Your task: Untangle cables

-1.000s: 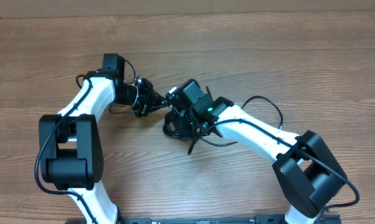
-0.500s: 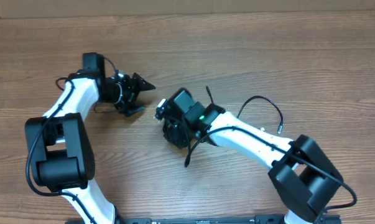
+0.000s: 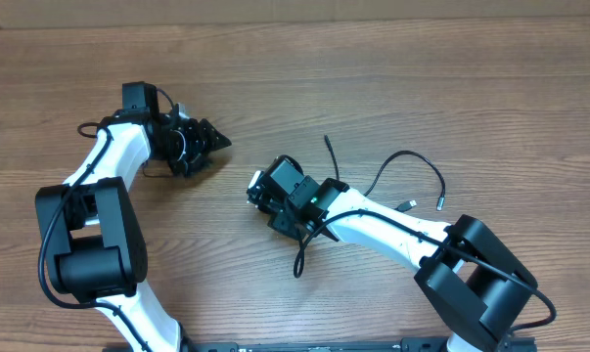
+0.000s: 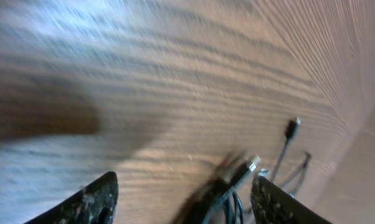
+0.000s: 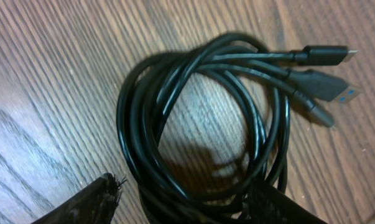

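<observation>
Cables are lying on the wooden table as a loose coil of several black cords. Three plugs are fanning out side by side from the coil's edge. Right gripper is hovering over the coil, jaws standing apart, one finger on either side of the cords and not clamping them. In the overhead view, loose ends are trailing outward from the coil, away from both grippers. Left gripper is hanging well apart from the coil — jaws spread, nothing between them.
</observation>
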`<state>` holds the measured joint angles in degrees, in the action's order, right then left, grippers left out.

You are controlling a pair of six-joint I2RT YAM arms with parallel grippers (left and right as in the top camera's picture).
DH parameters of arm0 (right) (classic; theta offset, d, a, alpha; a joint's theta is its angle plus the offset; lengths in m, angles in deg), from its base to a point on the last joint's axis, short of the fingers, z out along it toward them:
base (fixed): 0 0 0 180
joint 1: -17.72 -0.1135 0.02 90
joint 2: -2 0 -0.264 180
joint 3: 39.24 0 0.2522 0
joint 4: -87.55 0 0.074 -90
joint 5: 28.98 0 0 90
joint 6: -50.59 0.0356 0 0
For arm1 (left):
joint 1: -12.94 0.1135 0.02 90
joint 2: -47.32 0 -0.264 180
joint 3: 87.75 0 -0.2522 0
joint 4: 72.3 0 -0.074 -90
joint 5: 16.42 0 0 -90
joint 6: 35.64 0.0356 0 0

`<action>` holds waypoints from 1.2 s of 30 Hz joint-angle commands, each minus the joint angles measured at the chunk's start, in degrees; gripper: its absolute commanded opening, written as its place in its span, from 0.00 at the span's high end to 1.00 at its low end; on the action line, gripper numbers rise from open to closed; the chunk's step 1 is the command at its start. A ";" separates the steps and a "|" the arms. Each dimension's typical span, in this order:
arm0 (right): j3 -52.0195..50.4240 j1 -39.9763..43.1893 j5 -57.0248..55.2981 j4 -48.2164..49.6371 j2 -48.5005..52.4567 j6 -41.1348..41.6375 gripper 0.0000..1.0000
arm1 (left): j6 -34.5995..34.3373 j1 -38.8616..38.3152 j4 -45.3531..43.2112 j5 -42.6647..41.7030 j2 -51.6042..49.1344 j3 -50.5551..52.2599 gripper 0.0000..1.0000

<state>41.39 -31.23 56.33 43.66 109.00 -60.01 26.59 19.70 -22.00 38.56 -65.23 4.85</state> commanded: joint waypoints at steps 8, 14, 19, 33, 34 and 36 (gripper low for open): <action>-0.28 -0.13 -0.11 -1.01 -0.48 -4.35 0.26 | 2.91 -0.04 -3.96 9.46 -0.59 0.04 0.32; -0.28 -0.11 1.77 0.72 -0.48 -5.27 0.21 | 2.47 -0.02 -3.76 11.21 -0.59 0.04 0.00; -0.28 -0.17 2.01 2.05 -0.48 -8.46 0.23 | 2.54 -0.02 -3.98 11.50 -0.59 0.04 0.00; -5.22 0.59 3.04 5.20 -0.46 -19.08 0.32 | 4.48 -0.42 -5.22 8.46 -0.59 0.04 0.00; -5.42 0.59 3.10 5.22 -0.46 -20.33 0.34 | 5.22 -0.42 -5.57 7.06 -0.59 0.04 0.00; -5.86 0.59 3.34 5.44 -0.46 -22.58 0.39 | 6.36 -0.42 -6.08 4.96 -0.59 0.04 0.00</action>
<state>36.85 -31.01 58.50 48.71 109.00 -78.94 29.58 19.68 -27.42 47.69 -65.23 4.85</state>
